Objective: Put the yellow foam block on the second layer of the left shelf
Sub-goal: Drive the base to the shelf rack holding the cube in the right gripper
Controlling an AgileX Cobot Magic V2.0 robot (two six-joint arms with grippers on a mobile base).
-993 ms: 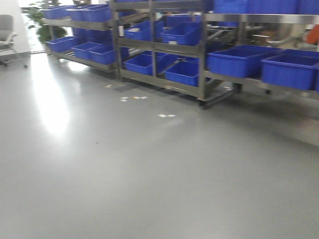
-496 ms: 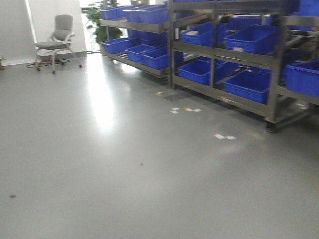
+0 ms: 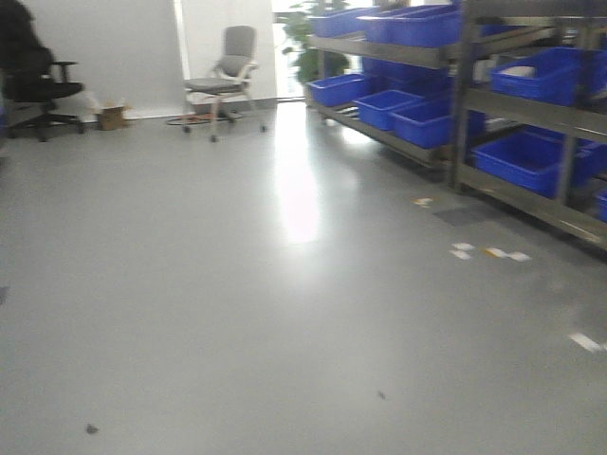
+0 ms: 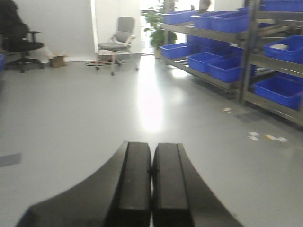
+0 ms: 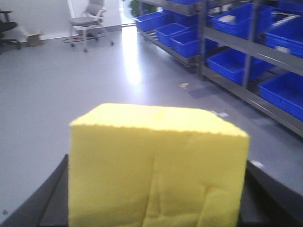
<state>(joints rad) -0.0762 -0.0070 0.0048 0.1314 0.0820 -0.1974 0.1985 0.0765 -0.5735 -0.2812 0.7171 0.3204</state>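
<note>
The yellow foam block (image 5: 156, 165) fills the lower middle of the right wrist view, creased where it is squeezed. My right gripper (image 5: 156, 208) is shut on it, with a dark finger showing at each side. My left gripper (image 4: 152, 184) is shut and empty, its two black fingers pressed together and pointing over the grey floor. Neither gripper nor the block shows in the front view. Metal shelves with blue bins (image 3: 422, 118) stand along the right, and also show in the left wrist view (image 4: 222, 66) and the right wrist view (image 5: 189, 40).
A grey office chair (image 3: 228, 76) stands at the back by a bright doorway. A black chair (image 3: 33, 85) and a small cardboard box (image 3: 112, 117) are at the back left. White floor markers (image 3: 488, 253) lie near the shelves. A potted plant (image 3: 305, 38) stands behind the shelf end.
The front view has swung left: the shelves slid from the centre to the right edge, and the grey chair, black chair and back wall came into view.
</note>
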